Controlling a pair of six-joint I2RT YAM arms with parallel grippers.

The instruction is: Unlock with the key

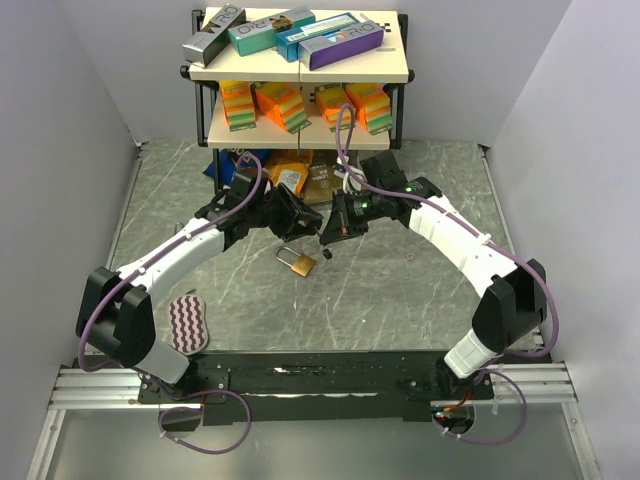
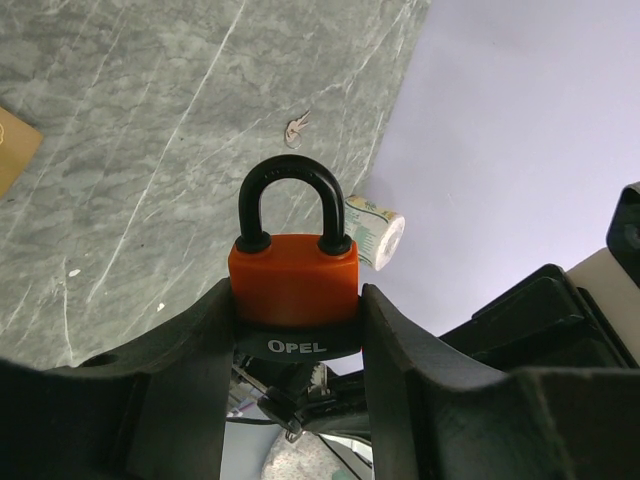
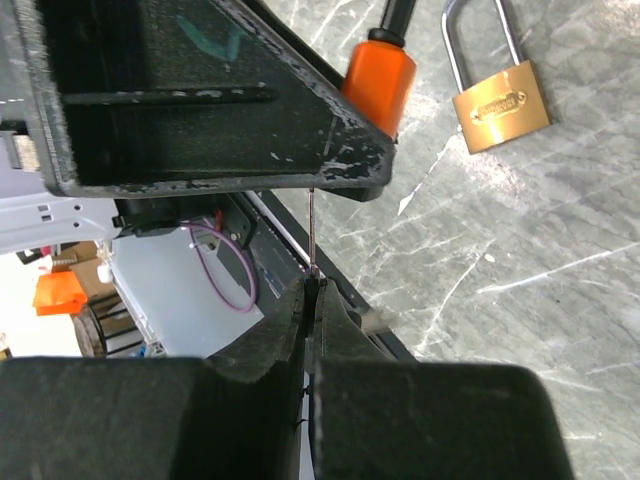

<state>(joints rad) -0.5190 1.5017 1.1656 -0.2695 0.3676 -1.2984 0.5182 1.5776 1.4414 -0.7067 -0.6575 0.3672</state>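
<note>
An orange padlock (image 2: 295,280) with a black shackle and a black base marked OPEL is held off the table, my left gripper (image 2: 297,300) shut on its body. In the top view the left gripper (image 1: 298,216) and right gripper (image 1: 328,230) meet nose to nose above the table's middle. My right gripper (image 3: 312,285) is shut on a thin metal key (image 3: 311,230), seen edge-on. The blade points up at the orange padlock (image 3: 380,75) and its tip is hidden behind the left finger. From the left wrist the key's teeth (image 2: 318,380) show just below the lock's base.
A brass padlock (image 1: 297,261) lies on the marble table beneath the grippers. A small loose key set (image 2: 295,128) and a white roll (image 2: 375,232) lie farther off. A two-tier shelf (image 1: 300,70) of boxes stands at the back. A striped pad (image 1: 186,322) lies front left.
</note>
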